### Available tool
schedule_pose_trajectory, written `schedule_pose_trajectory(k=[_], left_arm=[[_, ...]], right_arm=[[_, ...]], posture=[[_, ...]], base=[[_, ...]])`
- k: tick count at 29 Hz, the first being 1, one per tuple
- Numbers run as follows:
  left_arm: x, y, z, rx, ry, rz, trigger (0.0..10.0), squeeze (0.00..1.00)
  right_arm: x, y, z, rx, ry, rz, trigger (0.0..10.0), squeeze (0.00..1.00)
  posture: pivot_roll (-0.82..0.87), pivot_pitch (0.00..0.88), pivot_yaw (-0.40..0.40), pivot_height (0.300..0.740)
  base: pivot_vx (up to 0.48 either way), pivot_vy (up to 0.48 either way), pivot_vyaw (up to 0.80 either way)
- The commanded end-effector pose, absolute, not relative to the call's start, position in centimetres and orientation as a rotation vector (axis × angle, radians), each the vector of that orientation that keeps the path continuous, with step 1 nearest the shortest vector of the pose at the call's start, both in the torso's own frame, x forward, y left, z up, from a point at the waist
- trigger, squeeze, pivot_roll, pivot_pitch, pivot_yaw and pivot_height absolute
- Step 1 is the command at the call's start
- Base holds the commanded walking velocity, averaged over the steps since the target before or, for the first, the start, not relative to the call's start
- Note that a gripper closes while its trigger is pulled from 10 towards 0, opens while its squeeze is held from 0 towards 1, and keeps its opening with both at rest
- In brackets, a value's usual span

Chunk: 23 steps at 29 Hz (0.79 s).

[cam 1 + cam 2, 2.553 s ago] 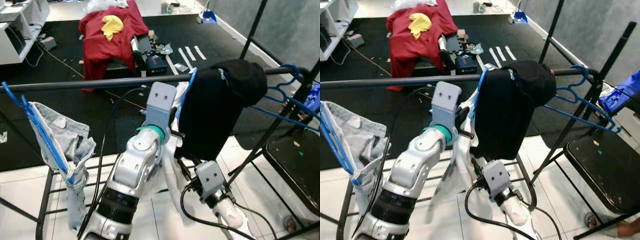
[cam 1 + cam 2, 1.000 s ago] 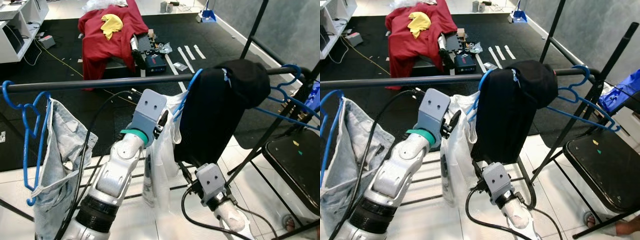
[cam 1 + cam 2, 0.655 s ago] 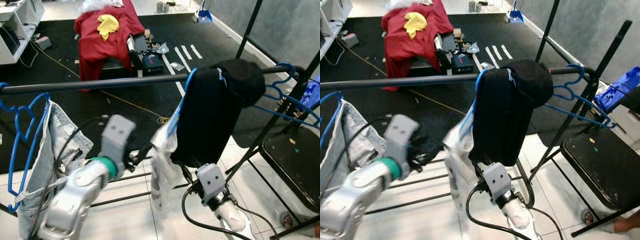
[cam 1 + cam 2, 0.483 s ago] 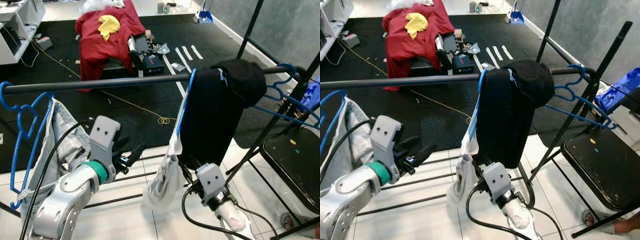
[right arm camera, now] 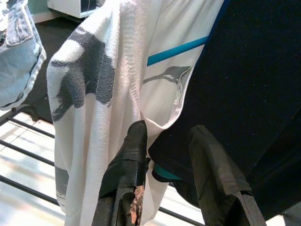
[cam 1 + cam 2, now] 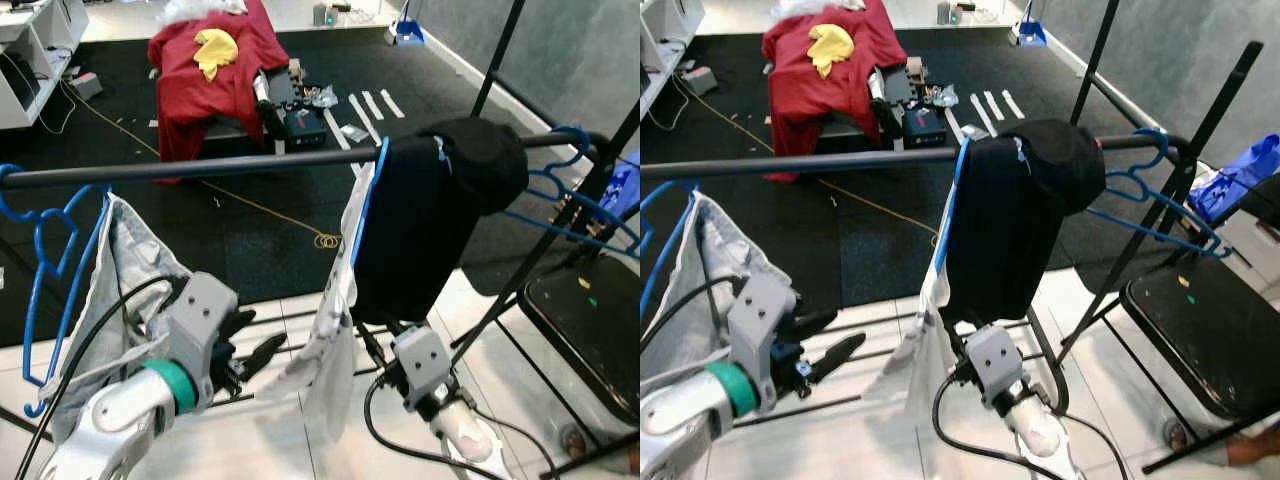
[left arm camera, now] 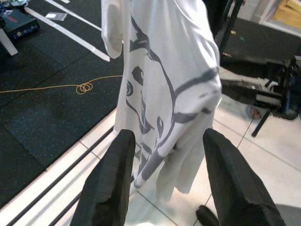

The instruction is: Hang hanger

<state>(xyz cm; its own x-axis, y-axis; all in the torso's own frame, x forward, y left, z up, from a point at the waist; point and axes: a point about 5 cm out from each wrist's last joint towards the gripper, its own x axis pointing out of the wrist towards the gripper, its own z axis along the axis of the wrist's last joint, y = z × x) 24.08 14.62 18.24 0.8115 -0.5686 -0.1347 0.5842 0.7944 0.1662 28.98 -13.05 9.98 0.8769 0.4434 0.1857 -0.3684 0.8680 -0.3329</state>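
A blue hanger [image 6: 366, 195] hooks over the black rail [image 6: 200, 167], carrying a white printed shirt [image 6: 332, 345] that hangs flared toward the left. Tight against its right side hangs a black garment [image 6: 430, 230]. My left gripper [image 6: 252, 352] is low and to the left of the shirt, open and holding nothing; in the left wrist view its fingers [image 7: 113, 181] stand wide with the shirt [image 7: 164, 84] a short way ahead. My right gripper [image 5: 169, 136] is open under the black garment's hem [image 5: 244, 108], beside the white shirt [image 5: 108, 94].
Pale jeans [image 6: 125, 280] hang on another blue hanger [image 6: 40, 250] at the rail's left end. Spare blue hangers [image 6: 570, 195] hang at the right end by the slanted stand poles. A black seat [image 6: 590, 320] stands at the right. A red cloth [image 6: 205, 70] lies far back.
My left gripper came away from the hanger near the rail and dropped down to the left, open. The white shirt, released, swung and now hangs from the rail. The right arm stayed put.
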Motion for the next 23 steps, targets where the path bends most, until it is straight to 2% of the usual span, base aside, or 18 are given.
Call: schedule_pose_trajectory(k=[1,2,3,6,9,12,15,23], left_arm=[[24.3,14.7,17.6,0.227,0.076,-0.541,10.0,0.00],[24.3,14.7,17.6,0.227,0.076,-0.541,10.0,0.00],[24.9,14.9,16.8,0.206,0.096,-0.446,10.0,0.00],[25.1,14.5,14.7,0.201,0.136,-0.362,10.0,0.00],[24.7,14.0,13.6,0.208,0.160,-0.367,10.0,0.00],[23.5,13.7,9.9,0.197,0.283,-0.371,10.0,0.00],[23.6,14.3,8.7,0.199,0.325,-0.337,10.0,0.00],[24.4,13.8,7.9,0.207,0.318,-0.315,10.0,0.00]], right_arm=[[28.5,-13.2,9.2,-0.286,-0.228,0.436,10.0,0.00],[28.5,-13.2,9.2,-0.286,-0.228,0.436,10.0,0.00],[28.3,-13.1,8.9,-0.287,-0.220,0.441,10.0,0.00],[27.7,-13.1,8.0,-0.269,-0.182,0.432,10.0,0.00],[27.0,-13.2,7.0,-0.254,-0.143,0.421,10.0,0.00],[24.1,-14.1,2.6,-0.212,0.041,0.357,10.0,0.00],[22.6,-14.7,0.9,-0.241,0.111,0.311,10.0,0.00],[23.4,-15.1,2.2,-0.259,0.049,0.216,10.0,0.00]], posture=[[-0.12,0.170,0.054,0.740],[-0.12,0.170,0.054,0.740],[-0.12,0.168,0.053,0.740],[-0.13,0.163,0.049,0.740],[-0.13,0.163,0.049,0.740],[-0.14,0.155,0.053,0.740],[-0.15,0.149,0.060,0.740],[-0.17,0.133,0.078,0.740]], base=[[0.000,0.000,0.00],[0.000,0.000,0.00],[0.000,0.000,0.00],[0.000,0.000,0.00],[0.000,0.000,0.00],[0.000,0.000,0.00],[0.000,0.000,0.00],[0.000,0.000,0.00]])
